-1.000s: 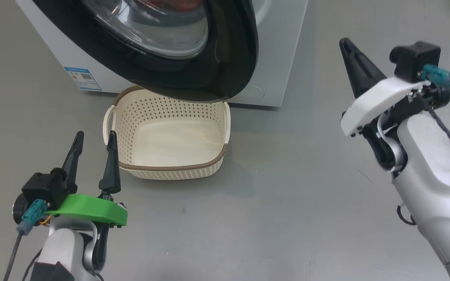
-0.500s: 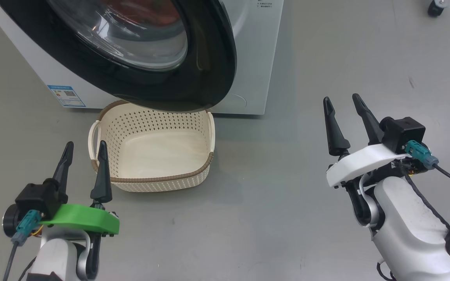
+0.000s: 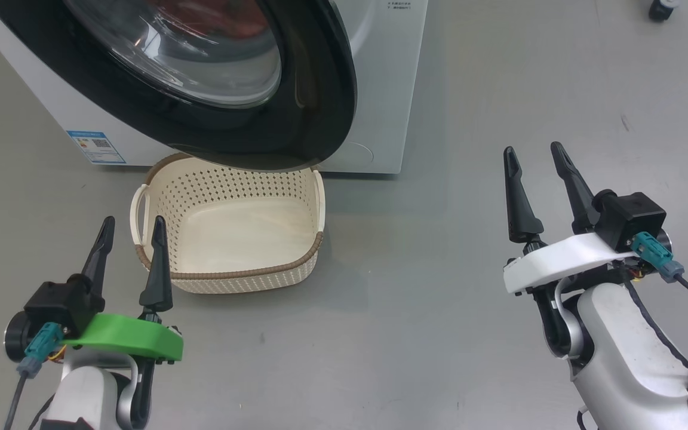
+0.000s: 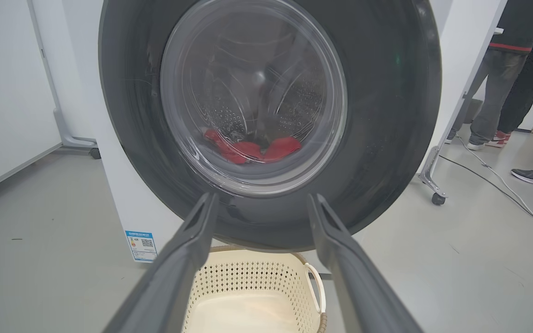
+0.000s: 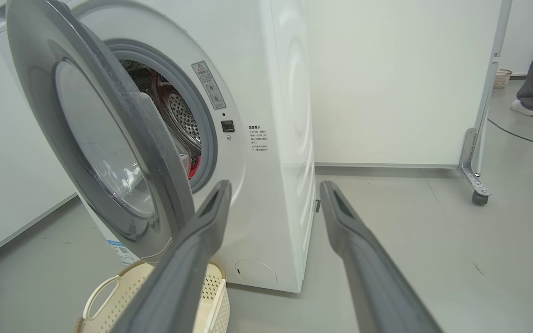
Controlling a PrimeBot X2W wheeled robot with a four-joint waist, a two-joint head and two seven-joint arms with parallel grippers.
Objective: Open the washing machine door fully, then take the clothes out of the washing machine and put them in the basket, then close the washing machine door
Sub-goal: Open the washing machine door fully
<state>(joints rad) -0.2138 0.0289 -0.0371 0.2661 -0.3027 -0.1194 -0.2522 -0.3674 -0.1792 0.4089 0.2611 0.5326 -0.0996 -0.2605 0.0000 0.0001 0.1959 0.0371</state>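
While both pincers stand wide and empty, the left pincer (image 3: 134, 220) has the basket (image 3: 230, 276) just to its right on the floor (image 3: 427, 310). Ahead and left of the right pincer (image 3: 532, 148), the washing machine door (image 3: 320, 89) hangs ajar over the basket, its free edge upright and turned toward that arm, which looks better placed to swing it. Beyond the door, the clothes (image 4: 248, 149) lie in the washing machine (image 3: 386, 77).

- You see a glossy black rim and clear glass on the washing machine door (image 3: 320, 89).
- Your basket (image 3: 242, 285) looks like matt perforated plastic.
- The drum (image 5: 181, 113) shows dimpled steel.
- The clothes (image 4: 280, 147) are cloth.
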